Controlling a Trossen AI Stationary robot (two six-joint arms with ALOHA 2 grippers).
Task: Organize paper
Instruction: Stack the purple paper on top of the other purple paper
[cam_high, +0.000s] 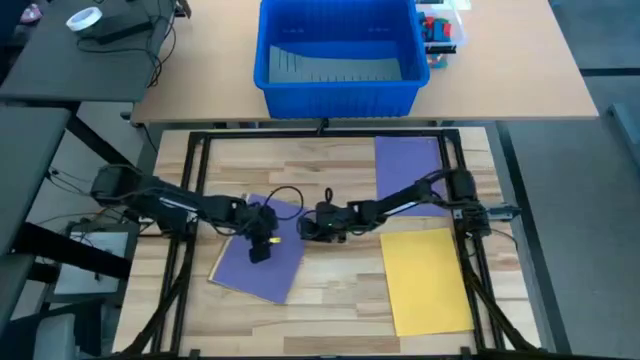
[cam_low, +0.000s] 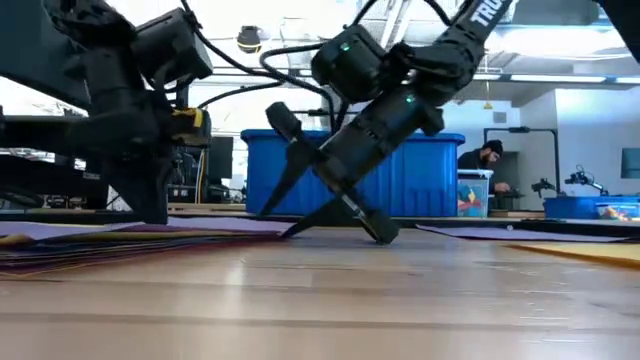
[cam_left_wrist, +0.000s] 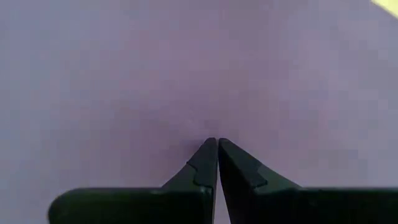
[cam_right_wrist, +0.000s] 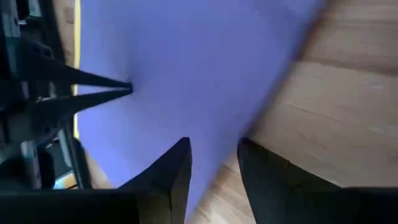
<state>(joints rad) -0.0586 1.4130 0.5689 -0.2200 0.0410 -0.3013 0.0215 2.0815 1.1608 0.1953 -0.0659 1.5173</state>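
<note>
— Where is the paper right now?

— A purple sheet (cam_high: 258, 262) tops a small stack near the bench's (cam_high: 330, 300) front-left part, skewed to the edges, with a yellow edge peeking out beneath it. A second purple sheet (cam_high: 405, 165) lies towards the back-right, and a yellow sheet (cam_high: 428, 280) sits at the front-right.

— And the left gripper (cam_high: 262, 243)?

— It presses down on the top purple sheet of the stack, fingers (cam_left_wrist: 205, 163) drawn together to a point against the paper.

— The right gripper (cam_high: 312, 229)?

— It reaches across to the bench's middle, at the stack's right-hand edge. Its fingers (cam_right_wrist: 171, 171) stand a narrow gap apart, one over the purple sheet, one over bare wood, gripping nothing.

— Anything beyond the bench?

— A blue bin (cam_high: 338, 55) stands on the table behind its back edge. In the low view a person (cam_low: 487, 165) sits far off in the room.
</note>
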